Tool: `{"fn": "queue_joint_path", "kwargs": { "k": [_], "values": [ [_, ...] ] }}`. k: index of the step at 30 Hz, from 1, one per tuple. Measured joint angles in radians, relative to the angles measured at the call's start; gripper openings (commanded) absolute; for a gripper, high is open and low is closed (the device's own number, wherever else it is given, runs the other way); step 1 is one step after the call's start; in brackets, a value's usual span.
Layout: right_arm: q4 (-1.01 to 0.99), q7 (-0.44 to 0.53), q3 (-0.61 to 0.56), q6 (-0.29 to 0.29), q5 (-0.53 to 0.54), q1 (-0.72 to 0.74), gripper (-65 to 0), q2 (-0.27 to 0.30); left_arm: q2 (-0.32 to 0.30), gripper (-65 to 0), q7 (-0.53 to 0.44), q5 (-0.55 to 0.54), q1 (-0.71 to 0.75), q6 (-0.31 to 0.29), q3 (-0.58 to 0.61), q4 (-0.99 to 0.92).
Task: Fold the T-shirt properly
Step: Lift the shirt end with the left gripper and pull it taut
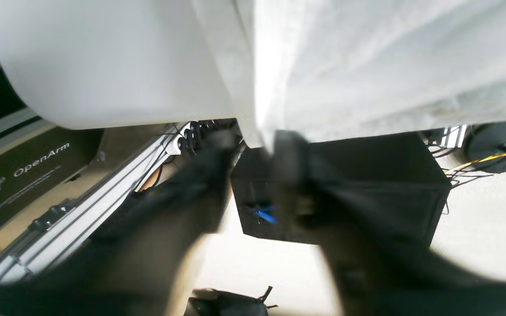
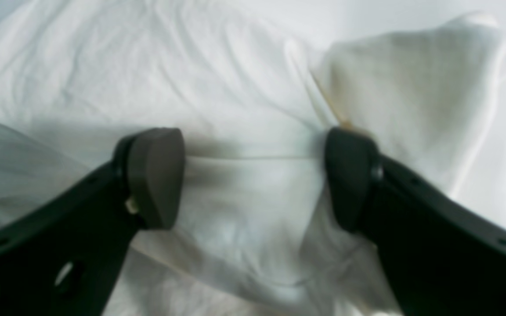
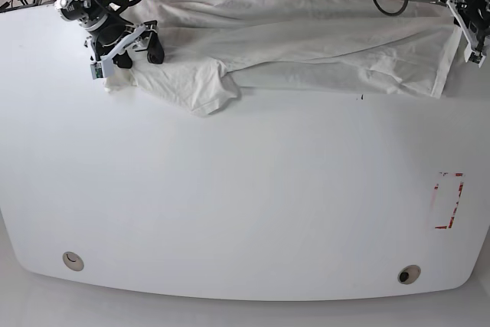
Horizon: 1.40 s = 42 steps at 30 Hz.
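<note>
The white T-shirt (image 3: 321, 36) lies spread and wrinkled along the far edge of the table (image 3: 245, 189), one sleeve bunched at the left. My right gripper (image 3: 139, 55) stands open over that left part; in the right wrist view its fingers (image 2: 156, 175) straddle a fold of the shirt (image 2: 235, 87) without pinching it. My left gripper (image 3: 468, 42) is at the shirt's right edge. In the left wrist view it (image 1: 253, 147) is blurred, its fingers apart, and the cloth's edge (image 1: 367, 66) hangs just at the fingertips.
A red marked rectangle (image 3: 448, 201) sits near the table's right edge. Two round holes (image 3: 73, 260) (image 3: 408, 274) lie near the front edge. Beyond the table are a black box (image 1: 345, 193), an OpenArm-labelled base (image 1: 37, 166) and cables.
</note>
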Motion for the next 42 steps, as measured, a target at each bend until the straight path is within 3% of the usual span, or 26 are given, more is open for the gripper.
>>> {"fn": "queue_joint_path", "kwargs": {
  "k": [4,7,15,20,23,29,35,42],
  "values": [
    [0.001,0.0,0.0,0.0,0.0,0.0,-17.0,0.0,0.001,-25.7,0.001,-0.001,0.0,0.0,0.0,0.0],
    [0.001,0.0,0.0,0.0,-0.001,0.0,-17.0,0.0,-0.008,-24.4,0.01,-0.038,0.0,0.0,0.0,0.0],
    [0.001,0.0,0.0,0.0,-0.001,0.001,-17.0,0.0,-0.097,-29.3,0.012,-0.311,0.008,0.0,-0.006,0.003],
    [0.012,-0.003,0.0,0.003,-0.002,0.0,-17.0,-0.001,-0.101,-36.5,0.01,-0.377,-0.017,0.0,-0.07,0.007],
    [0.034,-0.028,-0.001,-0.001,-0.015,-0.001,-17.0,-0.003,-0.085,-40.4,0.027,-0.323,-0.072,0.0,-0.071,0.006],
    [0.101,-0.071,-0.001,-0.006,-0.046,-0.02,-17.0,-0.011,0.026,-48.5,-0.016,-0.23,-0.219,0.0,-0.046,0.003],
    [0.165,-0.074,0.002,-0.013,-0.056,-0.033,-17.0,-0.008,0.132,-56.8,-0.018,0.02,-0.249,0.0,-0.003,-0.003],
    [0.242,-0.072,-0.007,-0.01,-0.042,-0.057,-17.0,-0.036,0.191,-63.5,-0.236,0.247,-0.257,-0.003,0.162,-0.013]
  ]
}}
